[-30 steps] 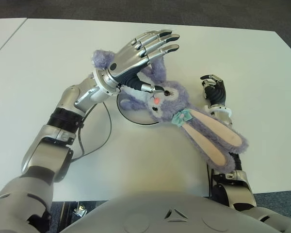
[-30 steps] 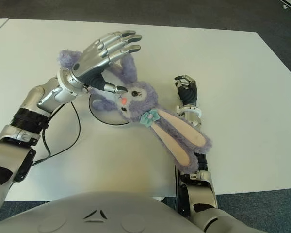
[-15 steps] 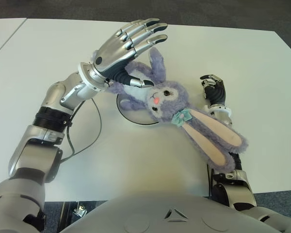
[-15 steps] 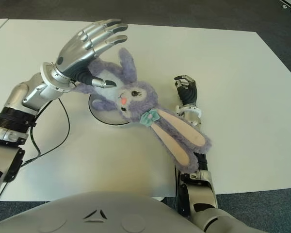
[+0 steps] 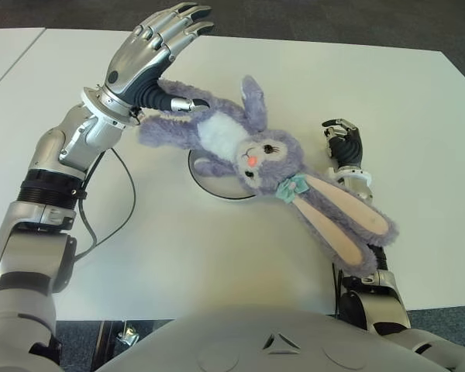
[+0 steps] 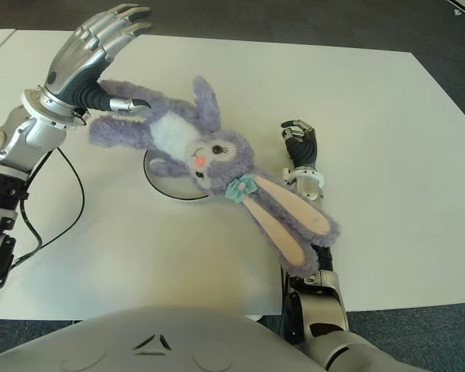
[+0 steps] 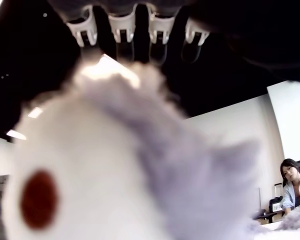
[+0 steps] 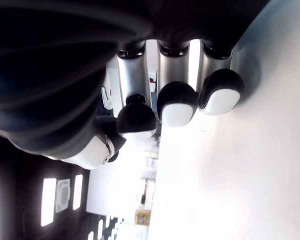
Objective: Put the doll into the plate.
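The purple plush rabbit doll (image 5: 248, 147) lies stretched across the small white plate (image 5: 217, 188), covering most of it. Its white belly faces up and its long pink-lined ears (image 5: 345, 225) trail toward the table's near right edge. My left hand (image 5: 151, 54) is raised at the doll's far left end, fingers spread straight, thumb above one purple limb. In the left wrist view the doll's fur (image 7: 115, 165) fills the space under the palm. My right hand (image 5: 341, 143) shows on the table just right of the doll's head, fingers curled and holding nothing.
A black cable (image 5: 120, 209) loops over the white table (image 5: 217, 256) under my left forearm. The table's right edge and dark floor lie beyond my right hand. A person (image 7: 292, 182) shows far off in the left wrist view.
My left hand has moved left and slightly up, staying open. The doll's body is now uncovered and has not moved. The right hand has not moved.
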{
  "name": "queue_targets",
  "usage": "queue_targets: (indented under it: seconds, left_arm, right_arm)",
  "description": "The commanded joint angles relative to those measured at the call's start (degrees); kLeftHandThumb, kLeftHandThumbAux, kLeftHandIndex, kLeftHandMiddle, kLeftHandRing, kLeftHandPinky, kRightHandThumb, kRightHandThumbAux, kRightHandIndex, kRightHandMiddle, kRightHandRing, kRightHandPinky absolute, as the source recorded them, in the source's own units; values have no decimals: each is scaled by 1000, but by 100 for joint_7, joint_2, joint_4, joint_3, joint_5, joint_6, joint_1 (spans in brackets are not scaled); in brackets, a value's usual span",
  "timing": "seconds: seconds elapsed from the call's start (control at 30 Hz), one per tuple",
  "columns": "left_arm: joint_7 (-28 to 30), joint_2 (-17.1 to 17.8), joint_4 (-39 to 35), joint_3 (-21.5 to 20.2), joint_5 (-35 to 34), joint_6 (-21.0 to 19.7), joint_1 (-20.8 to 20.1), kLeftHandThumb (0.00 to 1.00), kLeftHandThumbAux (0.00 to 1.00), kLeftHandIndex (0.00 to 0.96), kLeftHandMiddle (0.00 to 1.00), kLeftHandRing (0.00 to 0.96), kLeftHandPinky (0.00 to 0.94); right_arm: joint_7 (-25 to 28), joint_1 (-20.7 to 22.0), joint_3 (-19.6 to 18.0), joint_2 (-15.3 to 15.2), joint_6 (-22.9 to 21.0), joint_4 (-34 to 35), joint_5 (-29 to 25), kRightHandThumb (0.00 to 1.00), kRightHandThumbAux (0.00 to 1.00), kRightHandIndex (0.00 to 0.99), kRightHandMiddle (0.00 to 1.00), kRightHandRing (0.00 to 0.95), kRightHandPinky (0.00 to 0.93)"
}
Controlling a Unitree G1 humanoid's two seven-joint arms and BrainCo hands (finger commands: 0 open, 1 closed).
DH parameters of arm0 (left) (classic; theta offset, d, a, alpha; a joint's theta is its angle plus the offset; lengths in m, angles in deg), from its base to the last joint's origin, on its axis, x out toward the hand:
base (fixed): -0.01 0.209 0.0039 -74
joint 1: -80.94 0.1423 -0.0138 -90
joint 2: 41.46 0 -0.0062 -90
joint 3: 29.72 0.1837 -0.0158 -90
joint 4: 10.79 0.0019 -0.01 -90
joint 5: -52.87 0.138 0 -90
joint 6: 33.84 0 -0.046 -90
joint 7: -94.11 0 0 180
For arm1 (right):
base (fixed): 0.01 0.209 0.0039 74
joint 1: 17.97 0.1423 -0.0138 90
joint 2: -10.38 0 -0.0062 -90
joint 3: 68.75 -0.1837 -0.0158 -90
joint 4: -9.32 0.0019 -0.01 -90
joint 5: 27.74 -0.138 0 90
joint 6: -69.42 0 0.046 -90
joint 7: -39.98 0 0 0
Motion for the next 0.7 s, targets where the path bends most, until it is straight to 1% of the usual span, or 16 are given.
queue_targets:
  seconds: [0.03, 0.3, 0.37, 0.43, 0.47, 0.53, 0.6, 0.67, 0.7]
  left_arm:
    - [315, 138, -54, -116, -219, -161, -44, 43, 234, 0, 0, 0, 0]
    - [595, 274, -66, -294, -523, -230, -151, 5, 222, 0, 0, 0, 0]
    - [794, 405, -272, -479, -796, -331, -14, 2, 219, 0, 0, 0, 0]
    - [982, 463, -303, -610, -1030, -481, 14, 1, 217, 0, 0, 0, 0]
    - [1032, 462, -300, -631, -1076, -523, 11, 0, 217, 0, 0, 0, 0]
    - [1210, 558, -68, -725, -1312, -557, -65, 0, 220, 0, 0, 0, 0]
    - [1311, 618, 80, -890, -1595, -585, 41, 0, 225, 0, 0, 0, 0]
    - [1272, 631, 145, -1059, -1749, -543, 314, 3, 225, 0, 0, 0, 0]
    - [1194, 617, 304, -1113, -1765, -493, 409, 5, 224, 0, 0, 0, 0]
  right_arm:
    - [92, -275, -1, 85, -246, -393, -56, 720, 712, 440, 888, 901, 907]
    - [41, -257, 22, 92, -253, -380, -5, 719, 712, 440, 885, 904, 907]
    - [26, -252, 36, 87, -300, -367, 19, 718, 712, 440, 884, 903, 908]
    - [18, -248, 44, 73, -337, -368, 41, 718, 712, 440, 884, 902, 908]
    - [17, -248, 45, 70, -342, -369, 45, 718, 712, 440, 884, 902, 907]
    - [9, -247, 45, 67, -342, -381, 52, 718, 712, 440, 885, 902, 906]
    - [0, -250, 37, 71, -329, -391, 50, 718, 712, 440, 885, 902, 905]
    - [1, -251, 28, 76, -322, -390, 37, 719, 712, 440, 885, 902, 906]
    - [7, -252, 26, 78, -319, -389, 30, 719, 712, 440, 886, 902, 906]
